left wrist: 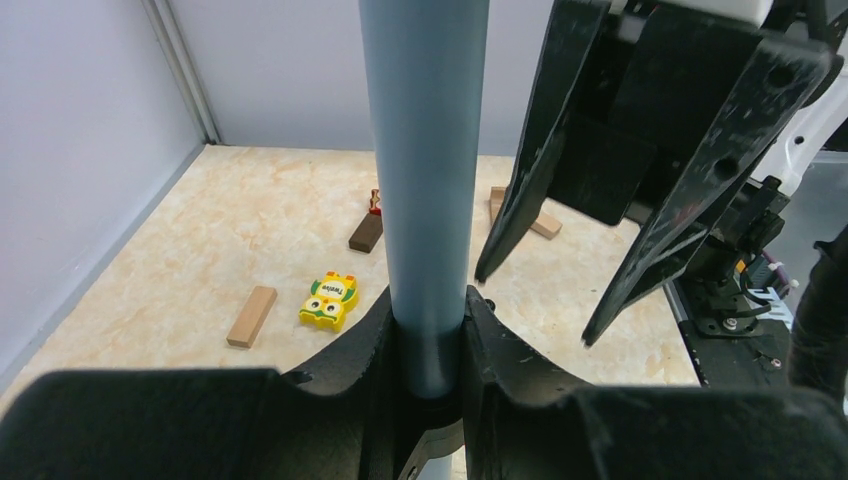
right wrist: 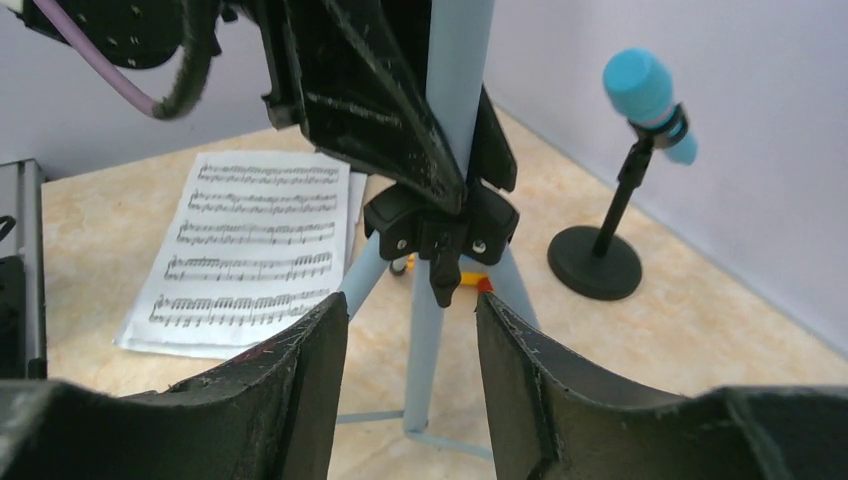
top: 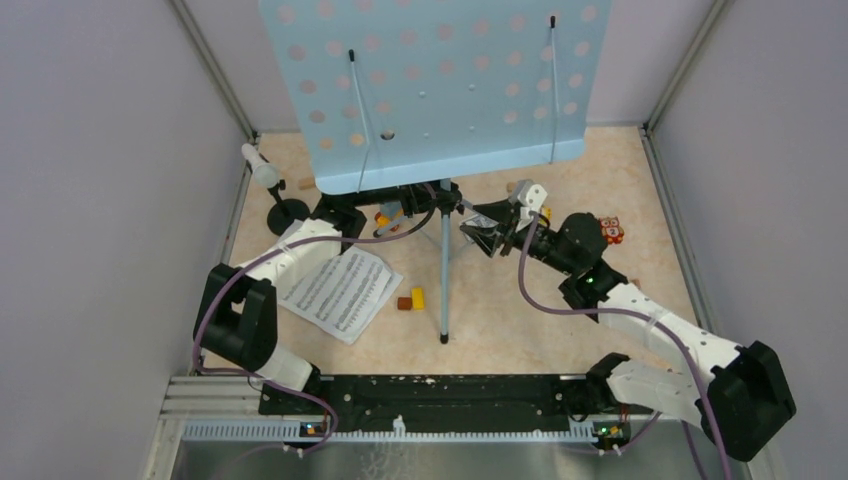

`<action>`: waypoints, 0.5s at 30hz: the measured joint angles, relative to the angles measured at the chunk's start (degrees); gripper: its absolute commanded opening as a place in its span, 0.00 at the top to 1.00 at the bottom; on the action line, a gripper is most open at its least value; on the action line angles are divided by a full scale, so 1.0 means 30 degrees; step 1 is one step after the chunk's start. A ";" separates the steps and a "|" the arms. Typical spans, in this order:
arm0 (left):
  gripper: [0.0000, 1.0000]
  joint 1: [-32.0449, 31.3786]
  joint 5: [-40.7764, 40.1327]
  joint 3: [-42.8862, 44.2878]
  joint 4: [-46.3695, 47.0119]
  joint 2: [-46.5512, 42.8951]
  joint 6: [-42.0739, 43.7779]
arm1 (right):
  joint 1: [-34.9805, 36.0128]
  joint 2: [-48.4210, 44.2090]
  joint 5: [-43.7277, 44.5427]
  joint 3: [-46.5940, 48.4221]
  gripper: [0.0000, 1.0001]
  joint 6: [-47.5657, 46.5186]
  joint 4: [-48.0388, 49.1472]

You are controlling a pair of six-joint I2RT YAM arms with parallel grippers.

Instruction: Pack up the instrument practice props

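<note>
While the left tool squeezes its smooth pole, the tall blue music stand stands in the middle of the tabletop. It looks stiff, light and tippy on top. The right tool, partly open and empty, should grab the pole low.

The counter has a pale beige, marble-patterned top. It is boxed in by plain, matte lilac-grey walls rising straight from its edges: a left wall, a right wall and a far wall. Slim grey metal strips run up the two far corners, a left strip and a right strip, while a black plate and a ribbed silver rail span the near edge. The light is soft and even, leaving only faint shadows on the beige top.
</note>
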 measured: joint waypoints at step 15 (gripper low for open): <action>1.00 0.0000 0.0000 0.0029 0.0007 0.0007 0.0000 | -0.0051 0.2652 -0.0007 0.0546 0.65 -0.0474 0.1129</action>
